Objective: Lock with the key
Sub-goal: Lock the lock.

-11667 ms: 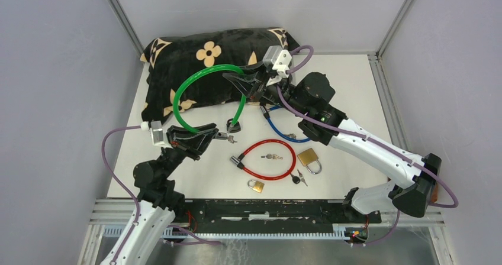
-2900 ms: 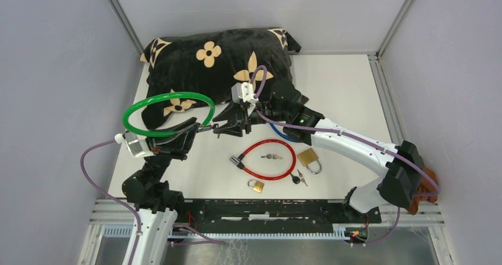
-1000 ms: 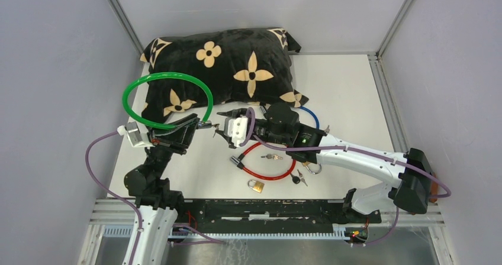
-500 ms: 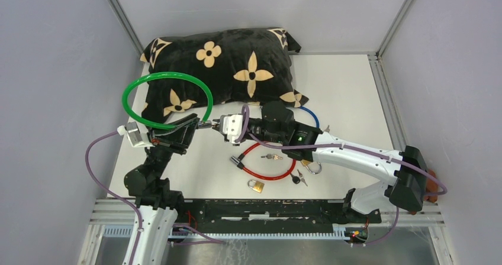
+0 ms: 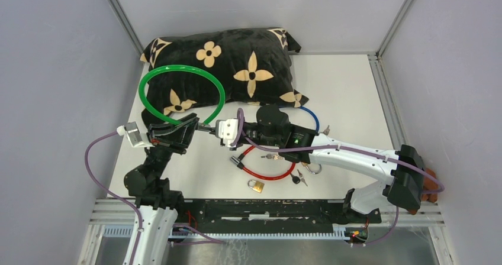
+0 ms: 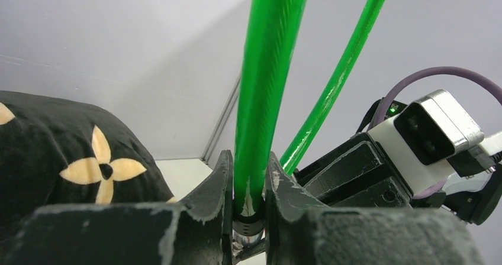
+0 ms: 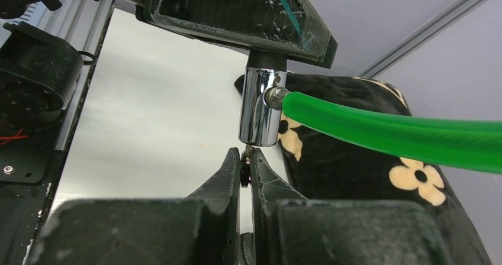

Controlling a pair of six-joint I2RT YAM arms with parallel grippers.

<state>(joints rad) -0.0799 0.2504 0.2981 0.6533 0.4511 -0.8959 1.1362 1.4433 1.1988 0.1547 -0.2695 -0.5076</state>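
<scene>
The green cable lock (image 5: 177, 68) stands up as a loop over the pillow. My left gripper (image 5: 198, 126) is shut on its end, just above the chrome lock cylinder; in the left wrist view the green cable (image 6: 263, 99) is clamped between the left gripper's (image 6: 247, 179) jaws. My right gripper (image 5: 214, 129) faces the left one, tip to tip. In the right wrist view the right gripper (image 7: 244, 158) is shut on a small dark-headed key (image 7: 243, 171). The key's blade points up into the underside of the chrome cylinder (image 7: 260, 108).
A black pillow with tan flowers (image 5: 237, 52) lies at the back. A red cable lock (image 5: 269, 173), a blue cable (image 5: 309, 115), a small brass padlock (image 5: 256, 186), a second padlock's shackle (image 5: 314, 170) and loose keys (image 5: 299, 179) lie under and in front of the right arm.
The right gripper has closed in leftward on the lock end held by the left gripper. The green loop has swung to the right. The left arm has hardly moved.
</scene>
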